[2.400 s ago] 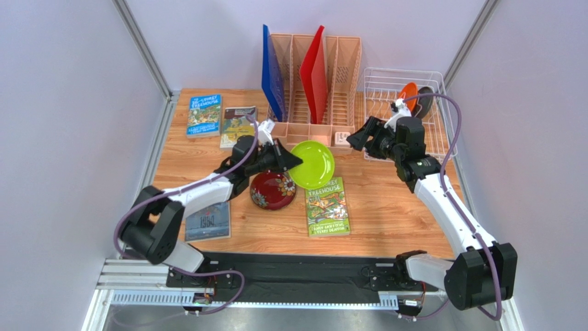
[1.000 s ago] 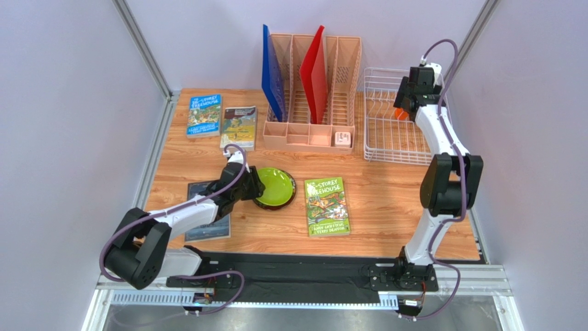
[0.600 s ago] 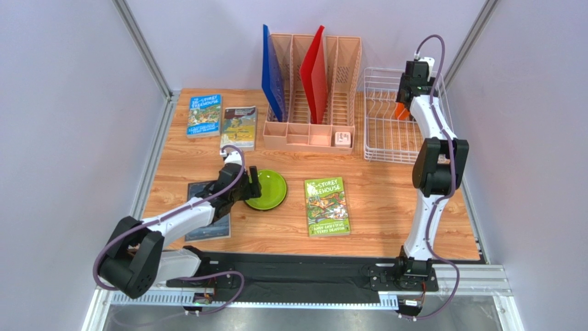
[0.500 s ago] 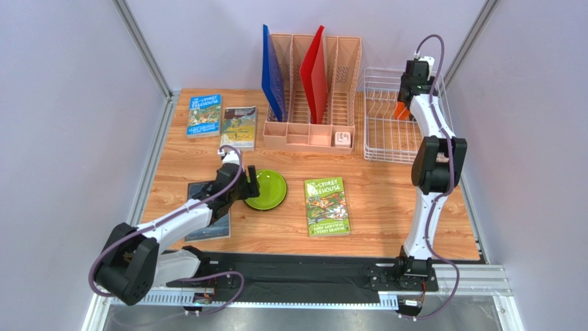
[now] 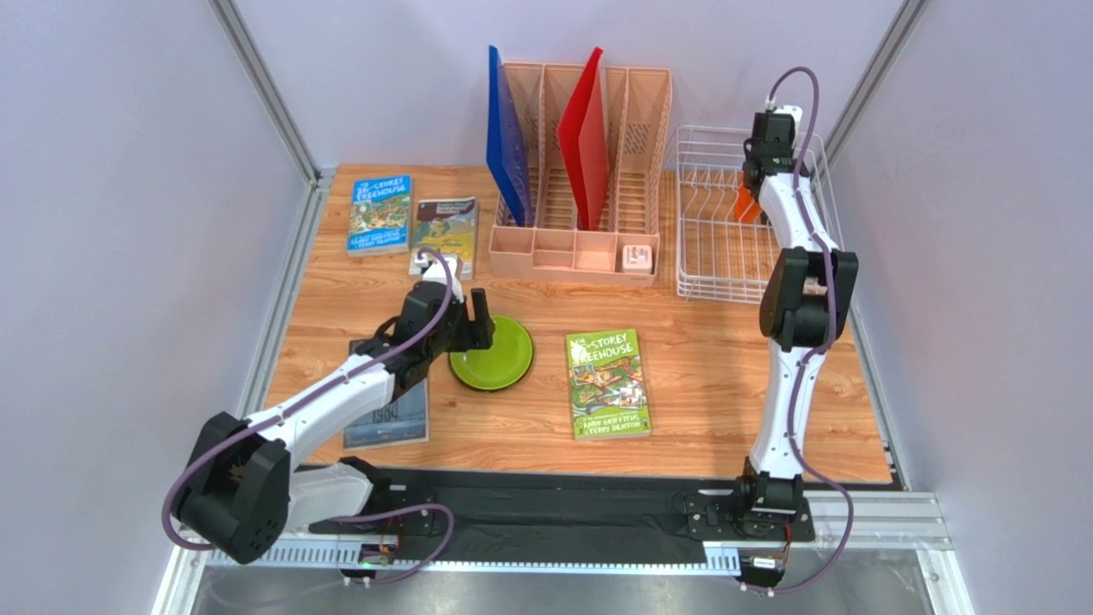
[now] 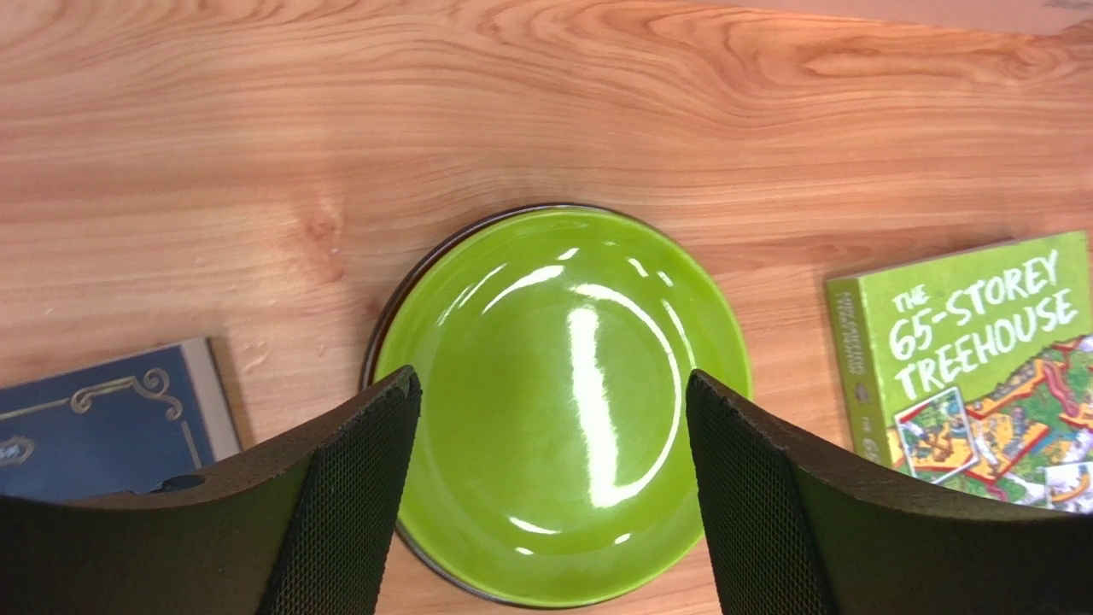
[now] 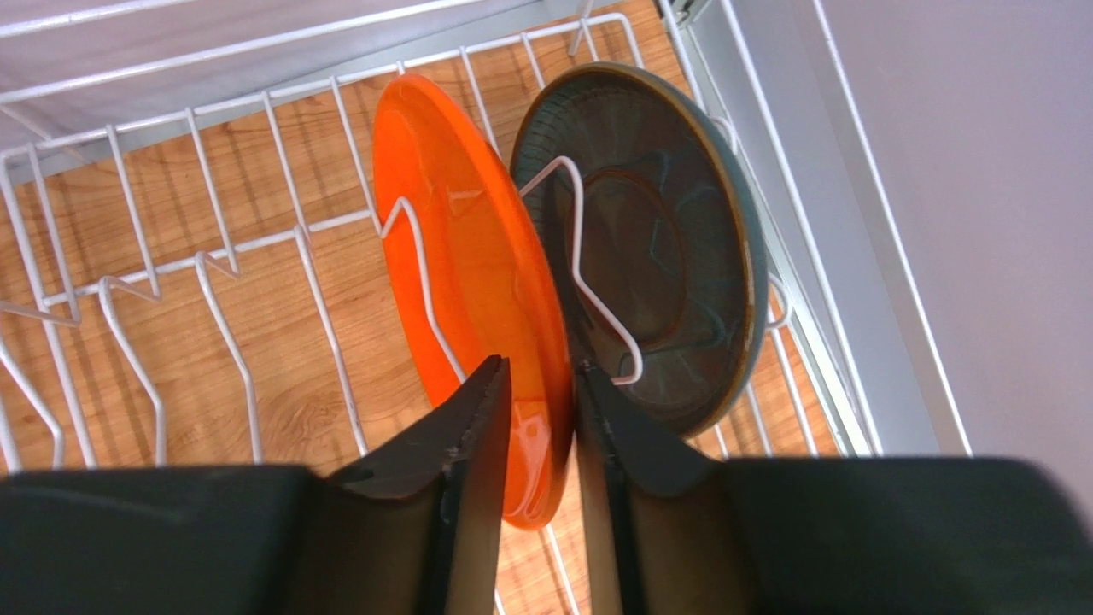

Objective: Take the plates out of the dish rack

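Standing on edge in the rack (image 5: 713, 244), the orange plate (image 7: 468, 282) and the teal-grey plate (image 7: 654, 256) are the two plates not yet unloaded. Each one leans against an upright prong, and they are just beside each other, at the far right corner of the rack. The prongs keep them upright, so only the upper rim is free to take.

For this reason the right gripper (image 7: 539, 372) comes from above. Its fingers (image 7: 468, 474) are closed on the rim of the orange plate, one on each face. The right finger goes into the narrow space between the two plates, so I think the lift must be straight up; a tilt could knock the teal-grey plate or catch on a prong.

The green plate (image 5: 494, 355) lies flat on the table (image 6: 770, 115), out of the rack. A dark rim shows under its edge, so I judge it sits on another plate, which would save room. The left gripper (image 6: 552, 385) hovers over it with jaws wide apart and holds nothing. A green book (image 6: 975, 359) lies near on one side of the plate and a blue book (image 6: 103, 423) on the other.

I judge the task about half done.
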Tool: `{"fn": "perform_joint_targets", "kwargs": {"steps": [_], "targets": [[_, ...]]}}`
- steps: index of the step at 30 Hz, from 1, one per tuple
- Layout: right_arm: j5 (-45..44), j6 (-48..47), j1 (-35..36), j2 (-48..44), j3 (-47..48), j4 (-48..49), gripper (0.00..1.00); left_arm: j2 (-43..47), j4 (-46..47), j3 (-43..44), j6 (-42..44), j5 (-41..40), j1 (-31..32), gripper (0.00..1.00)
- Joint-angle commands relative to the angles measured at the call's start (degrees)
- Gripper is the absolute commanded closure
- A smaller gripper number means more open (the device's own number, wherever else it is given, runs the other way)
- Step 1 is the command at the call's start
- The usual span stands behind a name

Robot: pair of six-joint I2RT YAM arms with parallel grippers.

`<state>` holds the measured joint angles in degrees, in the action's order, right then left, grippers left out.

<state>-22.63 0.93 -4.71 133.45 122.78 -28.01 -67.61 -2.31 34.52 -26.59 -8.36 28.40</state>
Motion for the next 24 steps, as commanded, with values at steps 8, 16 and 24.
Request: {"fn": "perform_joint_targets", "kwargs": {"steps": [8, 16, 24], "targets": [[1.3, -5.1, 0.4, 0.5, 2.9, 2.2, 1.0, -8.9, 6.0, 9.9, 2.0, 12.6, -0.1, 0.19], [-15.2, -13.8, 5.6, -9.2, -10.5, 17.8, 1.0, -18.3, 7.8, 20.9, 1.2, 21.1, 0.7, 0.19], [-21.9, -16.4, 8.5, -18.2, -20.2, 29.5, 1.0, -23.0, 7.2, 25.6, 1.5, 22.9, 1.7, 0.18]]}}
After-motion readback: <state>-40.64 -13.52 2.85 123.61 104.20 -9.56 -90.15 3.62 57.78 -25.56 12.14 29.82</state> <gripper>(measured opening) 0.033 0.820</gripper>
